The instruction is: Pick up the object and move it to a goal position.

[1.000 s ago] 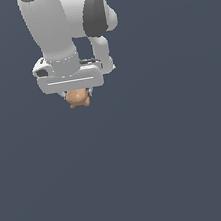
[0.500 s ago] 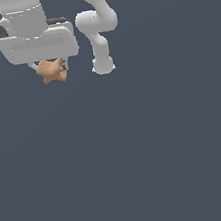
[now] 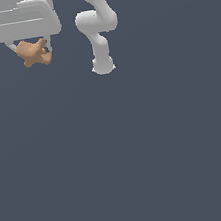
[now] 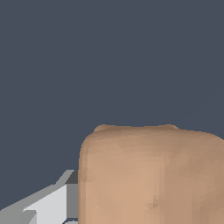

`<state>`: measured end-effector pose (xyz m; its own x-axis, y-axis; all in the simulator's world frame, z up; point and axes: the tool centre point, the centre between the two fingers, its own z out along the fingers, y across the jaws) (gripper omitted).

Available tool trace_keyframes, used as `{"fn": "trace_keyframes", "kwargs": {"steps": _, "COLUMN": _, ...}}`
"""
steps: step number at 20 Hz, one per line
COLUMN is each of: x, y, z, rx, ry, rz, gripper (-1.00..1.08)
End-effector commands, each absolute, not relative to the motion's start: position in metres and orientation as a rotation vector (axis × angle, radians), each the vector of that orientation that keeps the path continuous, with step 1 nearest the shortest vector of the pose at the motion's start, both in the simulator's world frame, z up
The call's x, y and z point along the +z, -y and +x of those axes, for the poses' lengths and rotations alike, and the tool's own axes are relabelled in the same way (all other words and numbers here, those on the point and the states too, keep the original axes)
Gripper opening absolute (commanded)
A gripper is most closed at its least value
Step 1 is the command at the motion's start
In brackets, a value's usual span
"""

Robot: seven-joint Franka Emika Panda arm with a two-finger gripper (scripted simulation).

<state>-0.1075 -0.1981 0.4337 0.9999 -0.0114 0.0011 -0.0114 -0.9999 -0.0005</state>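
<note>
Carrying stage: gripper (image 3: 31,53) closed on the object (image 3: 33,52), held aloft at the exterior view's upper left; lump fills the wrist view's lower right; its lobed shape risks slipping or twisting out if the arm jolts.

On my wrist feed I see the tan-orange object (image 4: 151,175) looming large and matte with two small bumps along its upper edge, pressed against one pale grey finger (image 4: 52,203) of the gripper (image 4: 72,216), everything set against a flat dark slate-blue background (image 4: 87,57).
</note>
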Motion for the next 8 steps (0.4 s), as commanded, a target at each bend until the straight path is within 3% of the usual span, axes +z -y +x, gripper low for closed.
{"fn": "trace_keyframes", "kwargs": {"steps": 1, "x": 0.4402, "y": 0.2017, "z": -0.1095, "rx": 0.000, "ry": -0.016, "rz": -3.142, "gripper": -1.00}}
{"fn": "trace_keyframes", "kwargs": {"steps": 8, "x": 0.4409, "y": 0.2028, "z": -0.1085, "rx": 0.000, "ry": -0.016, "rz": -3.142, "gripper": -1.00}}
